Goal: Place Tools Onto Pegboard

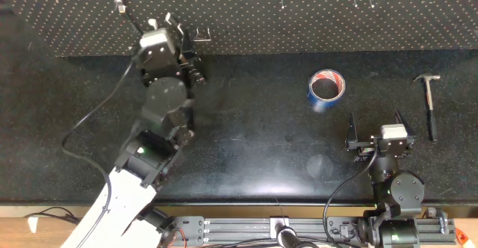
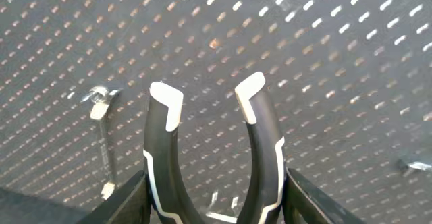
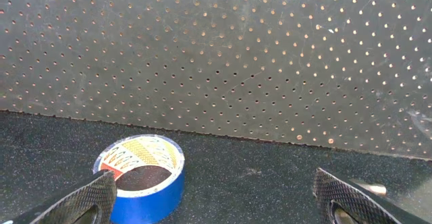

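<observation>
1. Fingers: the left gripper (image 2: 208, 99) has them around a pair of pliers, close before the pegboard (image 1: 299, 24) at ten o'clock. The right gripper (image 1: 376, 121) has them apart and empty, at four o'clock.
2. The hammer (image 1: 429, 106) lies on the table (image 1: 246, 143) at three o'clock.
3. The tape roll (image 3: 152, 183) rests at two o'clock.
4. A slim metal tool (image 2: 101, 140) hangs on the pegboard at eleven o'clock.

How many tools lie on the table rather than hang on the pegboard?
2. The blue tape roll lies right of centre, ahead of the right gripper; the hammer lies near the table's right edge. The left arm may hide more.
</observation>
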